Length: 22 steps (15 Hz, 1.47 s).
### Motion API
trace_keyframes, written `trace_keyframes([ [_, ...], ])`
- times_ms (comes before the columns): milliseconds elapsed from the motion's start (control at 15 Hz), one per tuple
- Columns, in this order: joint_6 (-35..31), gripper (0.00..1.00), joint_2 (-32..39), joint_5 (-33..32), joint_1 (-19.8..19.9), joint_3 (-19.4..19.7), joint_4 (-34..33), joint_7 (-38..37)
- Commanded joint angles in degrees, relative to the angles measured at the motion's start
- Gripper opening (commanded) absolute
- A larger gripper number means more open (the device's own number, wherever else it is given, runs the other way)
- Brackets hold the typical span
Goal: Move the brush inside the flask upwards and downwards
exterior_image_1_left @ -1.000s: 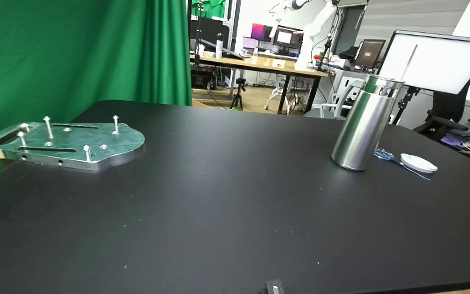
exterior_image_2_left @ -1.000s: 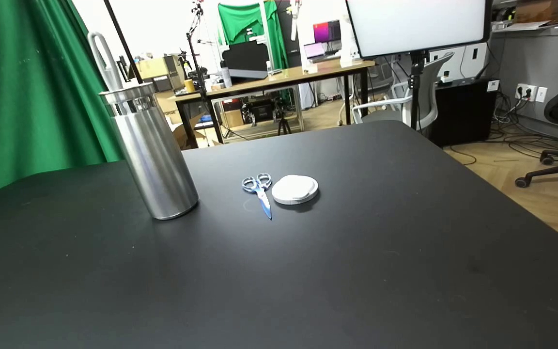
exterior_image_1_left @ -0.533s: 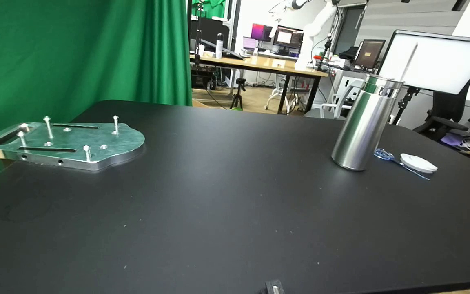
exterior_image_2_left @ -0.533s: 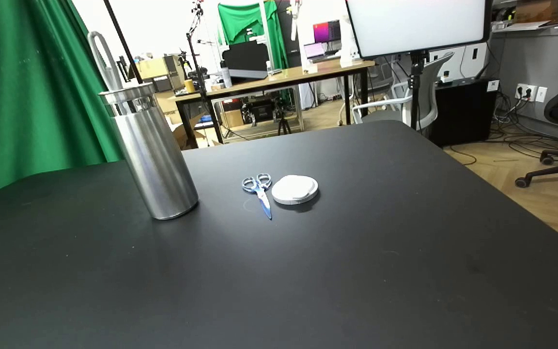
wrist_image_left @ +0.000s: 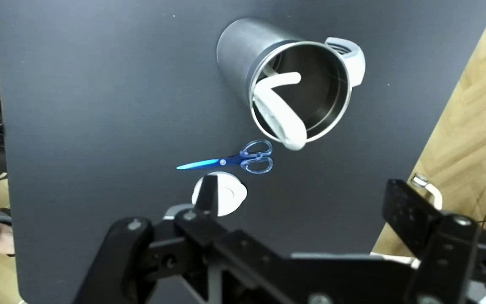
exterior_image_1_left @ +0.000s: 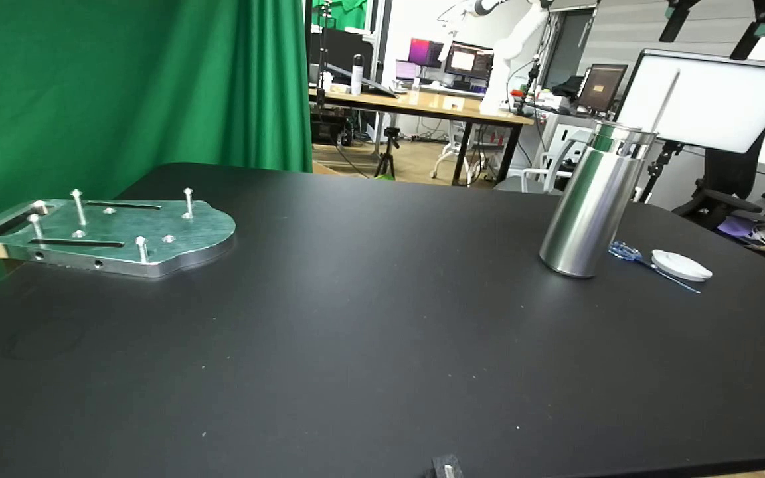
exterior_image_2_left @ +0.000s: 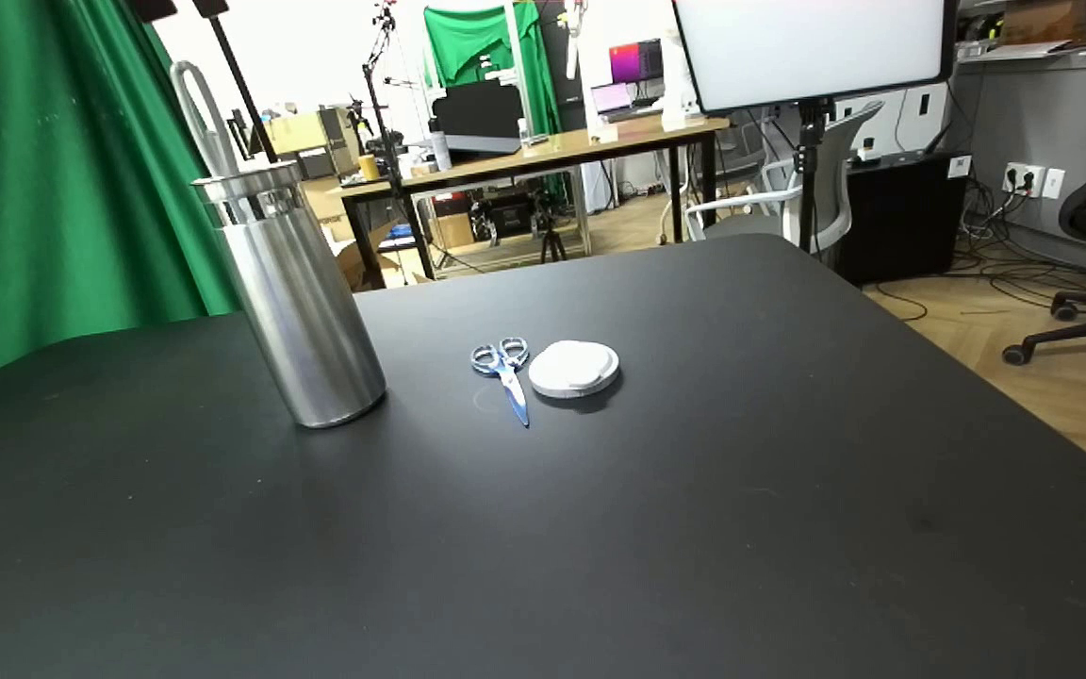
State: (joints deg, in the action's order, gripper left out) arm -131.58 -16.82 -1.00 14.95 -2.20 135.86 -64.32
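Black gripper [wrist_image_left: 303,195] hanging above the table [wrist_image_left: 120,105], fingers [wrist_image_left: 409,207] spread wide apart! Peeking past one of them in the wrist view, a white disc [wrist_image_left: 230,195], blue scissors [wrist_image_left: 227,161] just beside it. Further out stands the silver flask [wrist_image_left: 242,52], pale brush [wrist_image_left: 283,116] leaning inside, hooked end above the rim. Well apart, in an exterior view: a pegged metal plate [exterior_image_1_left: 131,227].
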Motion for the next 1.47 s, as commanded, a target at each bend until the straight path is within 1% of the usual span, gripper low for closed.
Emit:
trace_keyframes([
  [0,-4.1,1.0,0.4,1.0,-1.8,2.0,1.7,-0.2],
  [200,-5.2,1.0,1.7,2.4,-2.7,2.5,2.7,0.7],
  [467,-5.4,1.0,4.3,3.2,-3.7,2.7,1.3,1.1],
  [667,-3.6,1.0,5.6,4.8,-4.8,3.3,0.1,1.9],
  [867,-1.9,1.0,6.5,7.8,-5.7,3.8,-0.4,3.7],
  [1067,1.5,1.0,7.2,10.0,-6.1,4.6,-1.4,5.8],
  [1133,2.8,1.0,7.2,11.4,-6.4,5.0,-1.7,7.6],
  [1200,-0.2,1.0,6.3,9.2,-6.1,4.2,0.6,5.4],
  [1400,-0.1,1.0,6.4,9.3,-6.1,4.3,0.6,5.9],
])
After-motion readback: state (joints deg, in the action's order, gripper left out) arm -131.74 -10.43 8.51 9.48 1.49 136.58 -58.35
